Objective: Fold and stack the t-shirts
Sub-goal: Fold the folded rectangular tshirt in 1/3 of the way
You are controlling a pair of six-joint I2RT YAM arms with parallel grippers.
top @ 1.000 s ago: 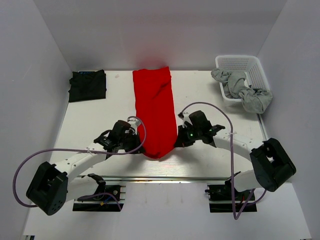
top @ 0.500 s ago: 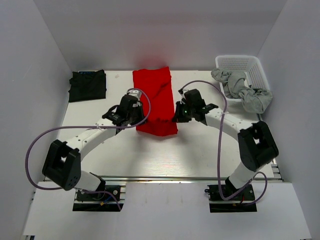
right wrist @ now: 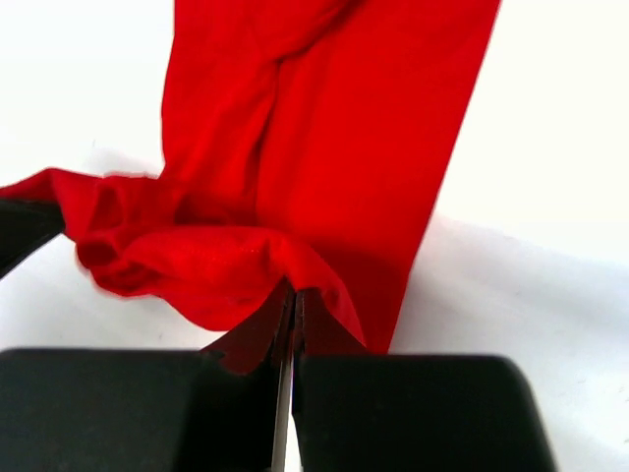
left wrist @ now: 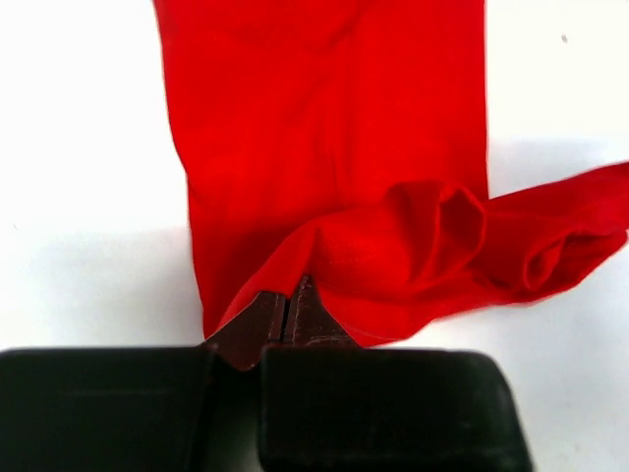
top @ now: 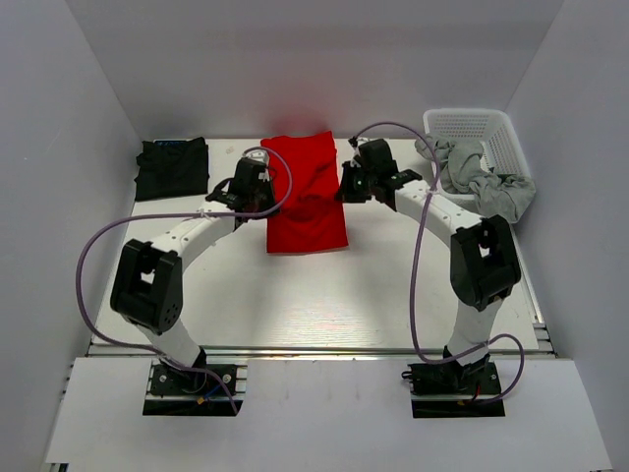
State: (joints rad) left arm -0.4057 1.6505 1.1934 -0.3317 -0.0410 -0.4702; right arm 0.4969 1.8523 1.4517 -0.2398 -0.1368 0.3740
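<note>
Pinching red t-shirt (top: 307, 202), both grippers (left wrist: 288, 303) (right wrist: 293, 297)

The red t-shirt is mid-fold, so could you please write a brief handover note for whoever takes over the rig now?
Grippers: the left gripper and the right gripper are each shut on one side of the red t-shirt.
Things: the red t-shirt is a long strip at the far middle of the table, its pinched end raised and bunched over the flat part. The black t-shirt lies folded at the far left.
Done: black folded, red narrowed.
Left: lay the pinched end down, release, finish folding, stack the two.
</note>
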